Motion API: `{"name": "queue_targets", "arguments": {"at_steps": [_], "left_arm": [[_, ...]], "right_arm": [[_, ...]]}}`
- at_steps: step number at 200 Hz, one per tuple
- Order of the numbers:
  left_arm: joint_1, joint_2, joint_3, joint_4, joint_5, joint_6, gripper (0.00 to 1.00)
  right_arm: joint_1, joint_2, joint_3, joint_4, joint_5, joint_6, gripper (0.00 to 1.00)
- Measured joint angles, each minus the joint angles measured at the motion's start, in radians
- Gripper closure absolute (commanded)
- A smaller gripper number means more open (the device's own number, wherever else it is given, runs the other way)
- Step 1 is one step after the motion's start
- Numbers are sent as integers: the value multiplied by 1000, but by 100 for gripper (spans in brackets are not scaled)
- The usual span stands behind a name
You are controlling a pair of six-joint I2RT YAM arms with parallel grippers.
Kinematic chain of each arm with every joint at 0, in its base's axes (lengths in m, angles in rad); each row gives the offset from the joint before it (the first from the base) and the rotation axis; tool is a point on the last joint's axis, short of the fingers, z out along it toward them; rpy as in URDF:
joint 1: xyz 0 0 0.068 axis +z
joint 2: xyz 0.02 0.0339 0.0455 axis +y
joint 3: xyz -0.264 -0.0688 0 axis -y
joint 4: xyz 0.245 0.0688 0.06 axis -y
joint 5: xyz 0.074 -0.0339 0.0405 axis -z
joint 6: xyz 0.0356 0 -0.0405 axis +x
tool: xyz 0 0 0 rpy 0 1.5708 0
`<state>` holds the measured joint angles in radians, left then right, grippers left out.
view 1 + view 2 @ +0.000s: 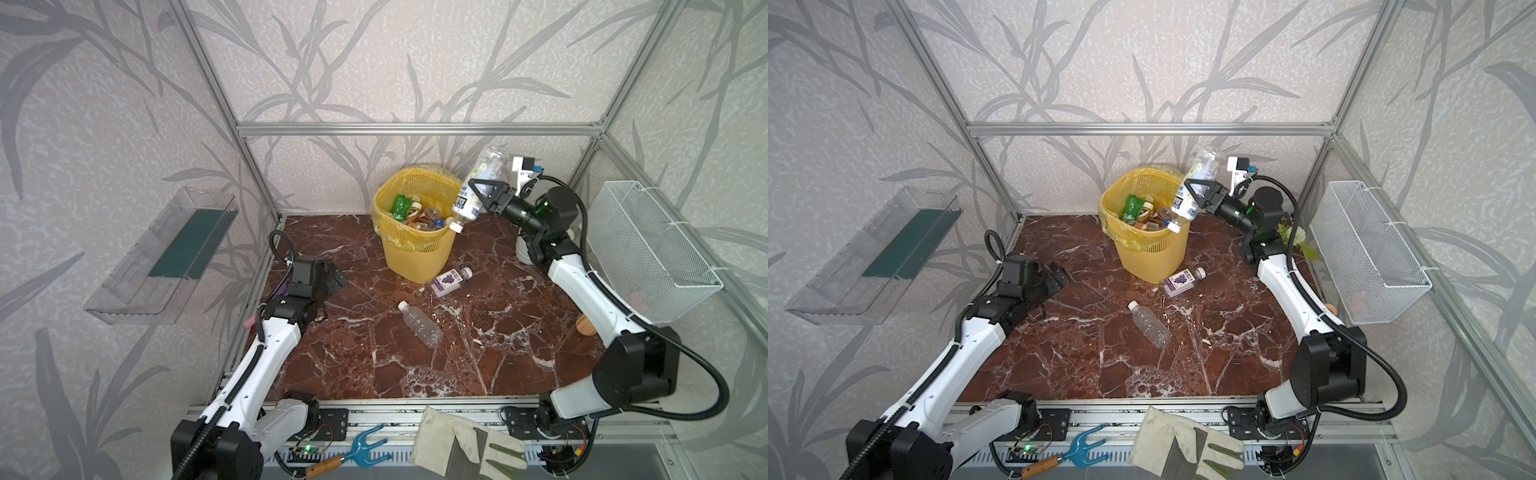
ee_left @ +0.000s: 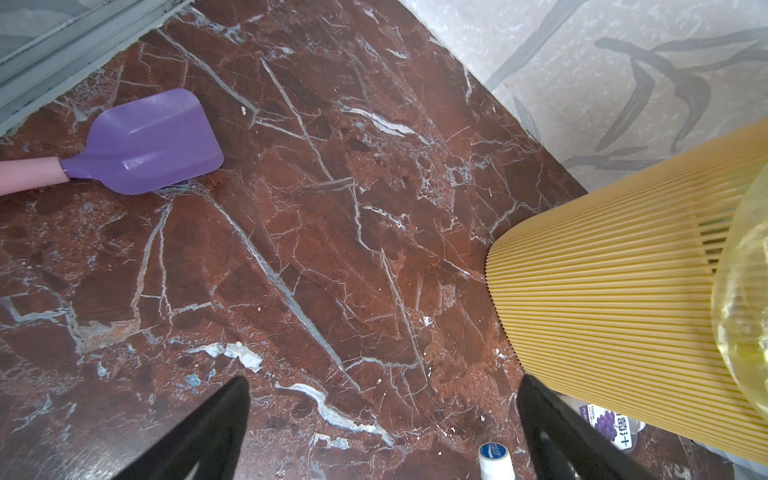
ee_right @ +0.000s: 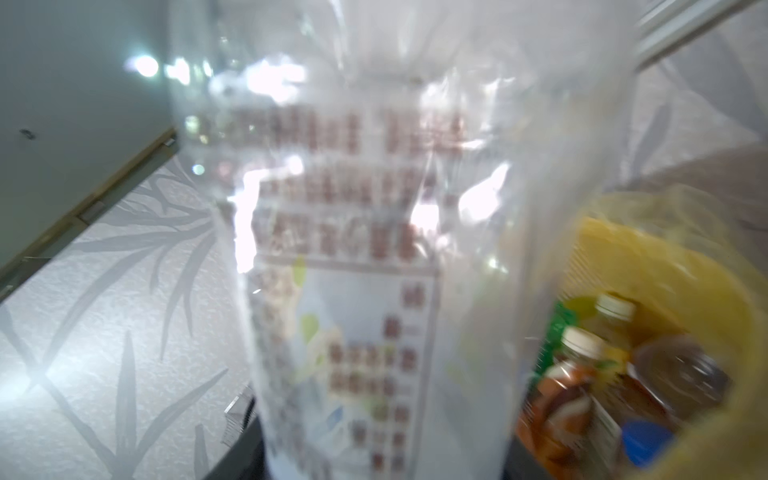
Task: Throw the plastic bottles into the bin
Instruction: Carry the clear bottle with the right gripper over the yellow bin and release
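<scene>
Leaf-patterned wallpaper (image 1: 374, 62) surrounds red marble floor (image 1: 374, 357).

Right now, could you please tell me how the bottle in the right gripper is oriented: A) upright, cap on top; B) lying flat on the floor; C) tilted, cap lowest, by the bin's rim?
C: in both top views the labelled bottle in the right gripper slants with its white cap lowest, at the rim of the bin.

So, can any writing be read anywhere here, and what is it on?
"100%" and "汁": purple-label bottle beside the bin.
Tilted bottle over the bin: label print blurred, unreadable.
White bottle cap: blue print too small to read.
</scene>
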<state>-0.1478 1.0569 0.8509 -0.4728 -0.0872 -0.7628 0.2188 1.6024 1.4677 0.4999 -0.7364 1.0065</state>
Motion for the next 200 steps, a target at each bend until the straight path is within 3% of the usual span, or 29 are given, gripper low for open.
{"name": "queue_targets", "arguments": {"at_steps": [10, 31, 80, 110, 168, 200], "left_arm": [[0, 4, 0, -6, 2, 5, 1], [0, 5, 1, -27, 1, 13, 1], [0, 2, 1, -39, -8, 27, 1], [0, 6, 16, -51, -5, 29, 1], [-10, 4, 27, -52, 5, 20, 1], [-53, -22, 15, -48, 8, -57, 1]], "right_arm": [[19, 76, 112, -36, 1, 0, 14], [31, 150, 179, -113, 5, -6, 0], [-57, 188, 243, -354, 57, -60, 1], [-84, 133, 270, -387, 69, -92, 1], [-114, -169, 18, -460, 104, -277, 1], [-156, -332, -201, -500, 143, -405, 1]]}}
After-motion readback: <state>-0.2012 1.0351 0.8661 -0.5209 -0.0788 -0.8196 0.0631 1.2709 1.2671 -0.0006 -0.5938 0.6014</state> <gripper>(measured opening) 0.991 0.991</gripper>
